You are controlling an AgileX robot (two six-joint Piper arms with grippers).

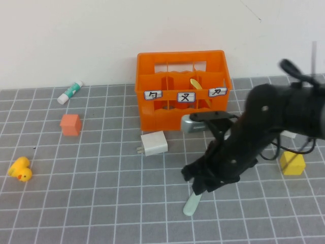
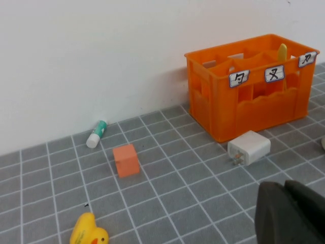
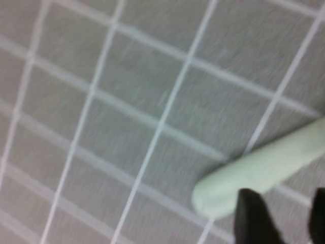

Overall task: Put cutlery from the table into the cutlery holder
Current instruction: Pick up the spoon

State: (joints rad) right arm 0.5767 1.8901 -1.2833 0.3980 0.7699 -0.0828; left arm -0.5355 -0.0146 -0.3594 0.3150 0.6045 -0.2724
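Note:
The mint-green spoon (image 1: 190, 206) lies on the gridded table (image 1: 101, 203) in the front middle; only its handle end shows from under the right arm. My right gripper (image 1: 199, 187) hangs low over it. In the right wrist view that gripper (image 3: 284, 218) is open, one fingertip (image 3: 253, 216) overlapping the spoon's (image 3: 254, 173) rounded end, bare table showing in the gap. The orange cutlery holder (image 1: 162, 114) stands at the back, a pale yellow knife (image 1: 195, 84) upright in it. My left gripper (image 2: 286, 188) is shut and empty above the table, left of the holder (image 2: 264, 107).
A white charger plug (image 1: 154, 143) lies just in front of the holder. A grey object (image 1: 190, 125) sits beside it, partly behind the right arm. An orange cube (image 1: 70, 124), a yellow duck (image 1: 20, 169) and a white-and-green tube (image 1: 70, 92) are on the left; a yellow block (image 1: 292, 162) is far right.

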